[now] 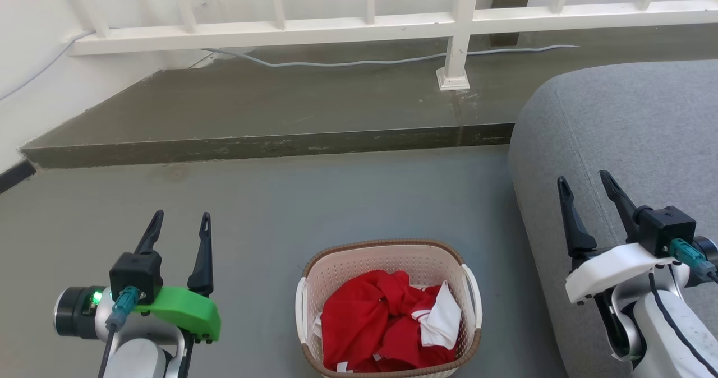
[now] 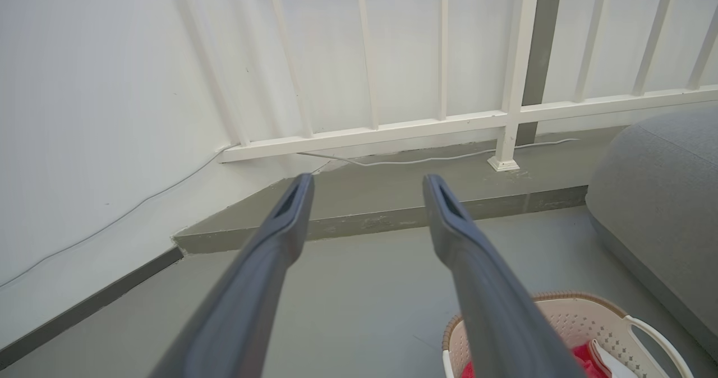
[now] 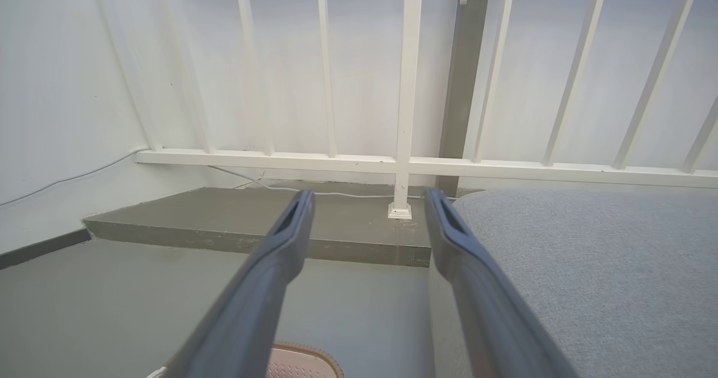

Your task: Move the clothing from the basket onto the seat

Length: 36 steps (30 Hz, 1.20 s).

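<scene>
The grey sofa seat (image 1: 634, 131) lies at the right; the cream perforated basket (image 1: 387, 245) stands on the floor (image 1: 269, 198) just beside it, holding crumpled red-and-white clothing (image 1: 381, 327). The left gripper (image 1: 182, 215) and right gripper (image 1: 583, 177) hang either side, jaws spread, grasping nothing.

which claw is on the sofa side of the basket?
The right claw, white wrist shell: it shows against the large grey woven-fabric sofa cushion. The left claw, green shell, is over floor beyond the cream perforated plastic basket.

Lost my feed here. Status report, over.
Left hand open, right hand open, both empty. Red clothing in basket. Nothing between basket and seat.
</scene>
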Motion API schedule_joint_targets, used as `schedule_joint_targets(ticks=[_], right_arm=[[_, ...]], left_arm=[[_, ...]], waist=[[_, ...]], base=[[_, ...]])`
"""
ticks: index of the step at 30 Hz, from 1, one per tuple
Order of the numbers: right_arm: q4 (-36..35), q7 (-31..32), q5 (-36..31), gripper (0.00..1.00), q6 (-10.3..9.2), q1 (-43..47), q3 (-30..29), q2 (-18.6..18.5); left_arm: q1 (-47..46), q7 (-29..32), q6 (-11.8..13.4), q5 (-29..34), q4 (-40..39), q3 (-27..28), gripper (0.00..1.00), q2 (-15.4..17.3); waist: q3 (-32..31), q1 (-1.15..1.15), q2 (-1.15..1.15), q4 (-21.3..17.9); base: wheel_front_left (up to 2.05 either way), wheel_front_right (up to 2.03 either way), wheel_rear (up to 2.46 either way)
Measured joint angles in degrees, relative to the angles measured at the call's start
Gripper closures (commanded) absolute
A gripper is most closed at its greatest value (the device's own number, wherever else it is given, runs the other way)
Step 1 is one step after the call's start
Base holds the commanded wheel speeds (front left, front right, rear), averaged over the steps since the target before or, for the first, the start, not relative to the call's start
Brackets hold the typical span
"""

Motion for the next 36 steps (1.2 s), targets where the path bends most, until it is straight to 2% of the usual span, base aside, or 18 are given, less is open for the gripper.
schedule_joint_targets(ticks=[27, 34, 36], right_arm=[[-0.56, 0.0, 0.68, 0.0, 1.53, -0.07, -1.86, 1.51], [-3.36, -0.07, 1.08, 0.0, 1.97, -2.65, -2.72, 2.01], [-4.87, -0.08, 1.15, 0.0, 1.97, -3.87, -3.37, 2.66]], left_arm=[[-0.24, 0.62, -0.03, -0.73, 0.94, -0.04, 0.0, -0.82], [-1.66, 1.37, -1.05, -0.82, -0.02, -1.77, 0.0, -1.75], [-2.42, 2.12, -2.1, -1.04, 0.13, -3.09, 0.0, -2.71]], waist=[[1.32, 0.0, 0.0, -0.07], [4.41, 0.0, 0.0, -0.54], [6.26, 0.0, 0.0, -0.85]], base=[[0.0, 0.0, 0.0], [0.0, 0.0, 0.0], [0.0, 0.0, 0.0]])
